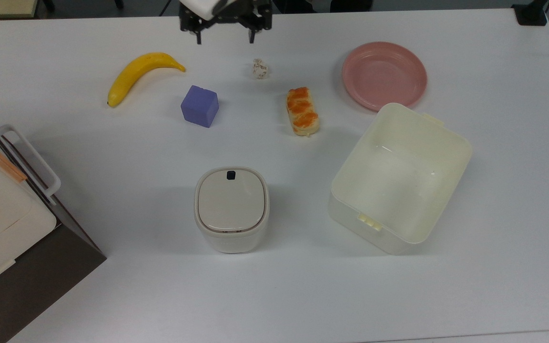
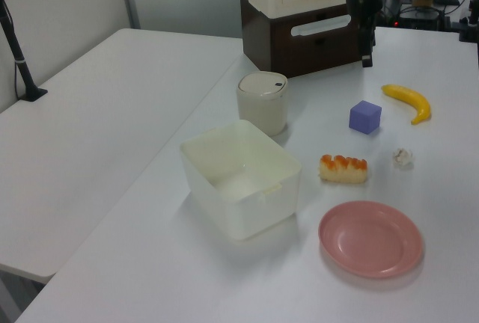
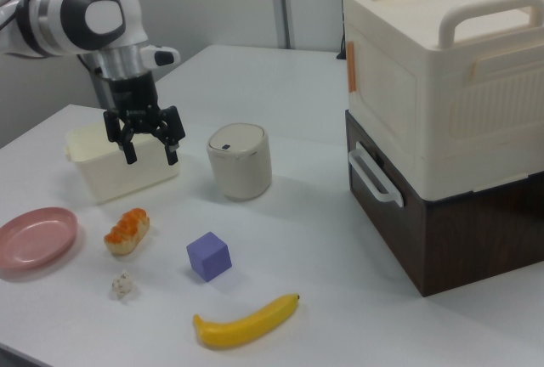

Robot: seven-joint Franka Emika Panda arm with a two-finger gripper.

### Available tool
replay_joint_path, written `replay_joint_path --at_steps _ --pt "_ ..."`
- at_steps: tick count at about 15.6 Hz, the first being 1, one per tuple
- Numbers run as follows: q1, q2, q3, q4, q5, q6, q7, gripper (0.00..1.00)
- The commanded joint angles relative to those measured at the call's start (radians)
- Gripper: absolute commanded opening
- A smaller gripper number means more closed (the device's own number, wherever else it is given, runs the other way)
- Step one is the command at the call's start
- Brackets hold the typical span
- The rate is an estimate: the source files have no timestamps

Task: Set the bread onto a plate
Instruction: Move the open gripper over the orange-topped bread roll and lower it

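The white Panda arm reaches in from the right view's left, its wrist pointing straight down, and the black gripper [image 3: 151,155] hangs above the table with its two fingers [image 3: 130,154] spread wide apart and nothing between them.

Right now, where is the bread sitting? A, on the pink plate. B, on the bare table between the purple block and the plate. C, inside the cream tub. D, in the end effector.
B: the bread lies on the table, the plate empty.

A lab: robot arm [image 3: 76,10], toy food on white table [image 1: 274,295].
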Motion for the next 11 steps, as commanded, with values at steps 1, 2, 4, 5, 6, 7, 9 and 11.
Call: replay_joint_path --at_steps 1,2,4,5,6,7,9,11 --pt "0.075 -0.002 -0.012 -0.061 -0.022 0.064 -0.009 1.0" --pt "0.101 0.014 -0.012 -0.061 -0.022 0.065 -0.007 1.0" --pt "0.14 0.047 -0.012 -0.059 -0.022 0.067 0.008 1.0" --pt "0.169 0.07 -0.012 -0.059 -0.022 0.068 0.023 1.0" --pt "0.183 0.086 -0.012 -0.059 -0.022 0.072 0.034 1.0" --pt "0.206 0.103 -0.012 -0.058 -0.022 0.078 0.051 1.0" --pt "0.224 0.133 -0.012 -0.059 -0.022 0.099 0.071 1.0" --pt "0.234 0.156 -0.012 -0.059 -0.022 0.105 0.069 1.0"
